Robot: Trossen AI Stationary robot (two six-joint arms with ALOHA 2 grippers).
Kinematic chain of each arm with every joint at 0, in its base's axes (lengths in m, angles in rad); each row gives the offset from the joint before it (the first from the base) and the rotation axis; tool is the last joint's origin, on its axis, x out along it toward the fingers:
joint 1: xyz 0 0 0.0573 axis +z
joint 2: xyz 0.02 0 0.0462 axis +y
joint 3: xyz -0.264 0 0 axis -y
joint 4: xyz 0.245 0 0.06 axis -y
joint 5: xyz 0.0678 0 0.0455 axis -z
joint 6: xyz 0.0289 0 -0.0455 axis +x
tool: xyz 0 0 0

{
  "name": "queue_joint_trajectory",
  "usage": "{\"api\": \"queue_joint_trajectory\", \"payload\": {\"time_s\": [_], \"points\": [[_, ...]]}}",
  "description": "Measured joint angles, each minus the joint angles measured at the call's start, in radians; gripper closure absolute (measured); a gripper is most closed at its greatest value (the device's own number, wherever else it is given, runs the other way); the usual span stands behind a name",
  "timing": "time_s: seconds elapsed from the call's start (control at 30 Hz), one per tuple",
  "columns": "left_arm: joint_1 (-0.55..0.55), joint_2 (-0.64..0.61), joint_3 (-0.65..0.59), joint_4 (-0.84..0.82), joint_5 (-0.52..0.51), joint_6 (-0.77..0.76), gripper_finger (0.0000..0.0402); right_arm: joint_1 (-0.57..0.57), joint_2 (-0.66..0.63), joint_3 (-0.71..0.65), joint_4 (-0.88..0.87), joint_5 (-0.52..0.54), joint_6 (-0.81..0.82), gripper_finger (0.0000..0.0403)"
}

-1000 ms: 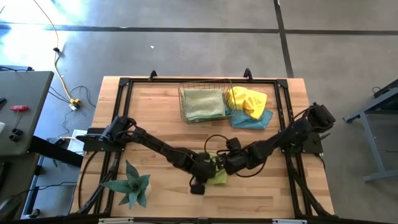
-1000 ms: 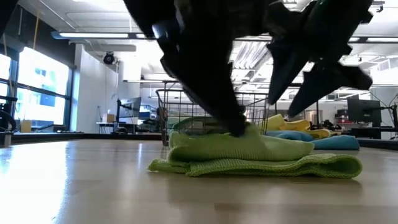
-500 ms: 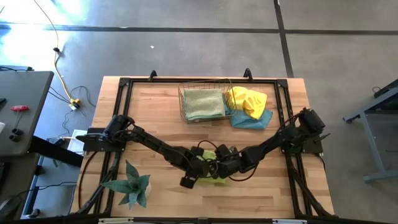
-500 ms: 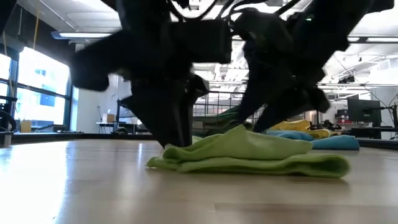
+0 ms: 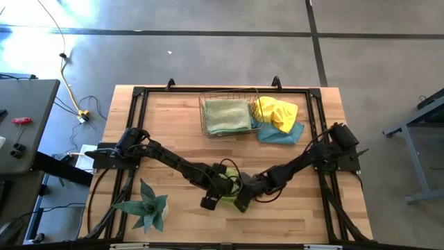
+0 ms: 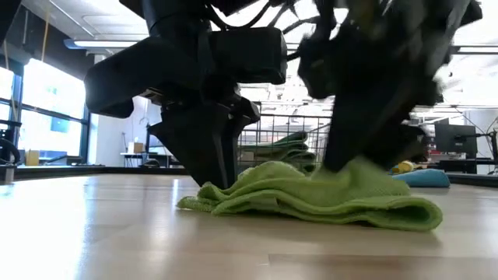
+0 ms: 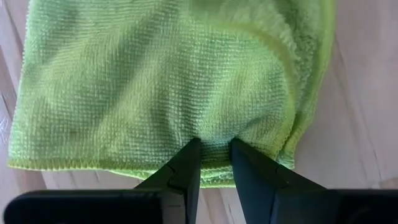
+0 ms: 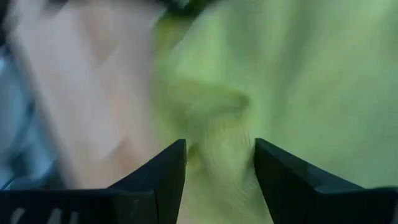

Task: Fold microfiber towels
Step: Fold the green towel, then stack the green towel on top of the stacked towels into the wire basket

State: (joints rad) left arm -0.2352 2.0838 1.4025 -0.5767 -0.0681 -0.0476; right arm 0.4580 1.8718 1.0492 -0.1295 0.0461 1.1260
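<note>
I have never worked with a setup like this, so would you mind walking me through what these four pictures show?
It is a robot with two dark arms at a wooden table, each ending in a two-finger claw. One camera looks straight down, one sits at table-top height, and one rides on each wrist. Both claws meet at a lime green towel near the front middle. The left claw pinches a fold of it; the right claw moves partly open over the same cloth. Farther back stands a wire basket with a pale green towel in it. Beside it, a yellow towel lies on a blue towel. A spiky green plant stands at the front left.
</note>
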Motion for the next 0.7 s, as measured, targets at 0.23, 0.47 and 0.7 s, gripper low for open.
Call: {"api": "queue_joint_trajectory", "payload": {"time_s": [0.23, 0.47, 0.7], "points": [[0.003, 0.000, -0.001, -0.004, 0.009, -0.001, 0.0321, 0.077, -0.045, 0.006, 0.015, -0.189, 0.043, 0.0224], [0.001, -0.014, 0.001, -0.013, 0.040, -0.028, 0.0321, 0.150, -0.112, 0.006, -0.105, -0.084, 0.127, 0.0224], [-0.012, -0.066, 0.021, 0.015, 0.046, -0.012, 0.0321, 0.283, -0.259, 0.004, -0.313, 0.103, 0.324, 0.0224]]}}
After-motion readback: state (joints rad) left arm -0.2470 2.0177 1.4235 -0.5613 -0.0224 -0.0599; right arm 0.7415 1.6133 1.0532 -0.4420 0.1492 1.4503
